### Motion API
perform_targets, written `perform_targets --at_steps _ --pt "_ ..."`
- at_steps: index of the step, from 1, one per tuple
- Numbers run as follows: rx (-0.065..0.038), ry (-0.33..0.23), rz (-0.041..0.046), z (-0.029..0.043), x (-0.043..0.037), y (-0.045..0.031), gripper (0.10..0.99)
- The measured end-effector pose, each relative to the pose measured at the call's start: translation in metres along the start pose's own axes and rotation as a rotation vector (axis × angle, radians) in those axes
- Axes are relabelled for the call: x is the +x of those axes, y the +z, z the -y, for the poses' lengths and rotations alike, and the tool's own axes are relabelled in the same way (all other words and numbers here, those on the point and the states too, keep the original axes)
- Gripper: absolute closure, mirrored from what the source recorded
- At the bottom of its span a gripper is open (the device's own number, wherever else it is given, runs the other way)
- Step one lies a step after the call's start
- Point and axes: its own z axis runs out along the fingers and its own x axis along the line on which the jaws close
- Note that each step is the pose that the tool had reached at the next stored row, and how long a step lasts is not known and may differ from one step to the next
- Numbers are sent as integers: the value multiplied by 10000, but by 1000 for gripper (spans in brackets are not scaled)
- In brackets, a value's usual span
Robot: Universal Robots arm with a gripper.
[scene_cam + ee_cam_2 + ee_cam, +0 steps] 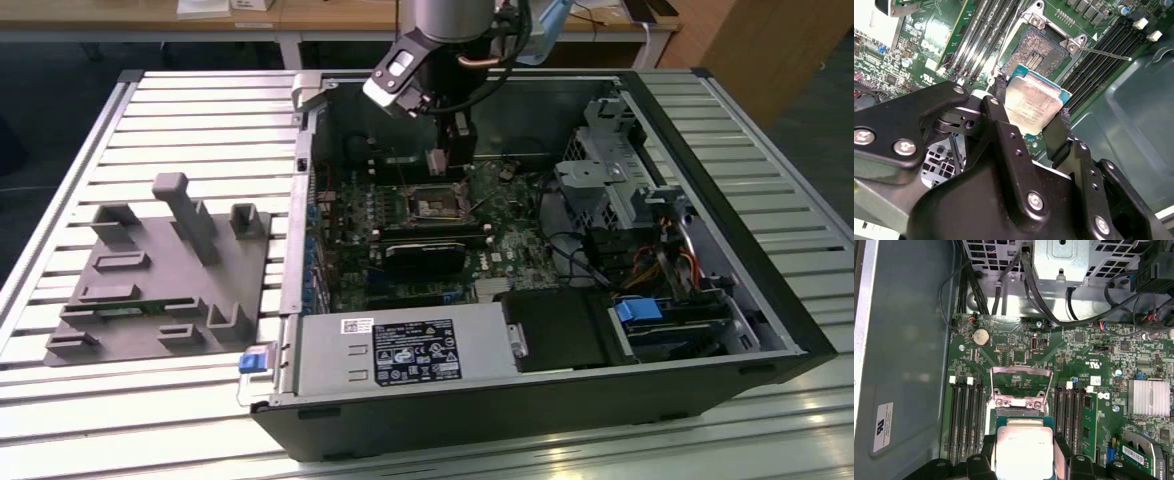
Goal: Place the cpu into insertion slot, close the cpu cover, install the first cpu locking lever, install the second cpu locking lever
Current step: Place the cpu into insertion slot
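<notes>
Slatted table (187, 110) holds open computer case (534, 410); claw (1031, 102) clamped on cpu (1023, 447) edges, near bare socket (1036, 50). Likely risk: tilt at release seats chip crooked, bending pins.

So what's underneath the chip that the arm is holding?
The open socket on the green board, its dark contact field partly showing past the chip. The chip and the end effector cover whatever lies directly below.

The arm (454, 20) stood over an open computer case (534, 415).
Its gripper (451, 165) hung just above the insertion slot (438, 207); a grey fixture tray (134, 300) lay on the slatted table (134, 425), to the exterior view's left of the case.
</notes>
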Motion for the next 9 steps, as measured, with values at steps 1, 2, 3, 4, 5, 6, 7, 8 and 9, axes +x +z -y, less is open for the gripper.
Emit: perform_targets --at_steps 1,2,3,4,5,6,7,8,9 --pt "1 6 2 0 2 4 545" --pt "0 13 3 0 5 7 545" --pt "1 19 4 1 7 11 545" --pt "0 25 6 1 9 14 545" --pt "1 31 7 1 11 18 545" --pt "0 37 9 1 14 22 545" --pt "0 43 10 2 17 26 545" --pt "0 49 11 2 19 30 545" --pt "0 55 12 2 22 33 545"
